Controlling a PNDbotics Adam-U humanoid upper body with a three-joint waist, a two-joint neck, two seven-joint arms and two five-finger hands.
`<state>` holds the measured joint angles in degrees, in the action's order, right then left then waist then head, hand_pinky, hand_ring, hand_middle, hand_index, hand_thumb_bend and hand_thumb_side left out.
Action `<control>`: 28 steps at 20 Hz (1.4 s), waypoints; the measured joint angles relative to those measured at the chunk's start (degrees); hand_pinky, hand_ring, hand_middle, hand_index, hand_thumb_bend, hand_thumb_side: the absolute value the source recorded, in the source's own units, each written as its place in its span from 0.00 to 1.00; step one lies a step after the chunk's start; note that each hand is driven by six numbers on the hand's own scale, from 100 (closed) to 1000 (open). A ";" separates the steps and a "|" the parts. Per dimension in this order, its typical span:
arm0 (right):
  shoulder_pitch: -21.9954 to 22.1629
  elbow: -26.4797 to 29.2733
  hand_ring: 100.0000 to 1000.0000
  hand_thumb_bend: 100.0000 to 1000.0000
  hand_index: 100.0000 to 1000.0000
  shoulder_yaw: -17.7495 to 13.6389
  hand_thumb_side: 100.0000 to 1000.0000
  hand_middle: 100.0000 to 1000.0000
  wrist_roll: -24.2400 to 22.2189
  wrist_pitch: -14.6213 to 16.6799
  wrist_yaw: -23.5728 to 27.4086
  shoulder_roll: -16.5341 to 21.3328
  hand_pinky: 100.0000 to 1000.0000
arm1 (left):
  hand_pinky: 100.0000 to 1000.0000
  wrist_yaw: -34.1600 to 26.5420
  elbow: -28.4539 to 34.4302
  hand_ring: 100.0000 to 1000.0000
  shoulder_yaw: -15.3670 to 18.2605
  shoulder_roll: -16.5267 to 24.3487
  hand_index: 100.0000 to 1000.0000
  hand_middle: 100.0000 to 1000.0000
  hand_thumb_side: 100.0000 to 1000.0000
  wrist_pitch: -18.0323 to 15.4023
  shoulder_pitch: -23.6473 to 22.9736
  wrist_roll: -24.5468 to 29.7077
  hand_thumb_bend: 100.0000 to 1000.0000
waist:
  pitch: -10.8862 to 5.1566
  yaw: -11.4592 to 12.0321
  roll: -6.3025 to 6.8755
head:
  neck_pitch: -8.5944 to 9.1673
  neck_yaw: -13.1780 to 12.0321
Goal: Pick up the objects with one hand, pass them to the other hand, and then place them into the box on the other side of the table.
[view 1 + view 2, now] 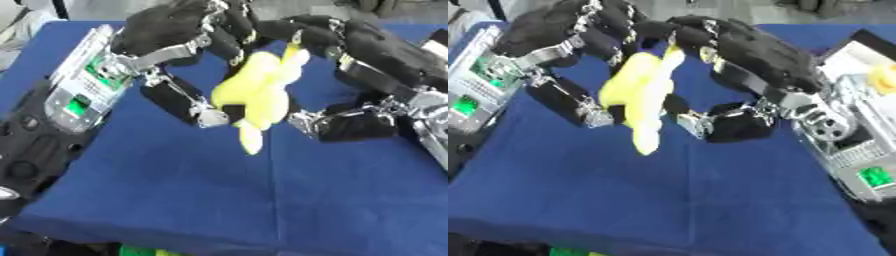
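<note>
Met above the middle of the blue table (175, 190), fingertips against fingertips, with a soft yellow toy (254, 92) hanging between. Curled from the left over the top of the toy, the left hand (171, 30), thumb lower down near the toy's side; curled from the right at the same height, the right hand (754, 50), thumb under, close to the toy's lower part. Held so high and so central probably because this was the passing step: a place where both arms could reach equally. Could not tell which hand truly carried the weight, since both sets of fingers pinched at the upper end and the rest dangled free, well clear of the cloth. Seen at the right edge in the right eye view, a white box (859, 65) with something yellow inside, likely the goal. Judged as about halfway for this toy, with release by one side to follow.
</note>
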<state>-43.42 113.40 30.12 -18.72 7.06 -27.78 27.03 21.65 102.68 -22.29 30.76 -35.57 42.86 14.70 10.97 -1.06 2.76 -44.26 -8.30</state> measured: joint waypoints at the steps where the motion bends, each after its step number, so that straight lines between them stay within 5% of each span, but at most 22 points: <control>1: -0.01 0.00 0.89 0.00 0.96 -0.04 0.00 0.79 0.15 0.36 -0.44 0.00 0.83 | 0.64 0.24 -0.43 0.32 0.00 0.00 0.29 0.25 0.19 0.02 0.01 0.11 0.00 | 0.00 -0.02 0.00 | 0.00 -0.07; 10: -0.26 0.00 0.88 0.00 0.91 -0.07 0.00 0.76 0.70 2.20 -3.21 0.49 0.83 | 0.64 2.16 -3.04 0.32 0.01 -0.25 0.29 0.25 0.19 -0.06 0.00 0.21 0.00 | 0.01 -0.13 -0.02 | 0.00 -0.23; 21: -0.86 0.01 0.89 0.00 0.89 0.86 0.07 0.74 -3.53 -0.44 -2.51 0.50 0.83 | 0.64 1.48 -3.42 0.32 0.01 -1.13 0.28 0.25 0.20 0.74 0.57 0.30 0.00 | 0.11 0.36 -0.05 | 0.00 -0.09; 28: -1.23 0.28 0.88 0.00 0.84 0.96 0.01 0.73 -5.02 -1.08 -2.24 0.45 0.83 | 0.64 0.75 -3.26 0.32 -0.01 -1.56 0.28 0.25 0.20 1.36 0.89 0.89 0.00 | 0.11 0.42 -0.23 | 0.00 -0.06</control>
<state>-44.64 113.68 31.08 -23.74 5.98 -30.02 27.47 22.40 99.43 -22.30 29.20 -34.21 43.75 15.59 11.08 -0.64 2.53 -44.26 -8.36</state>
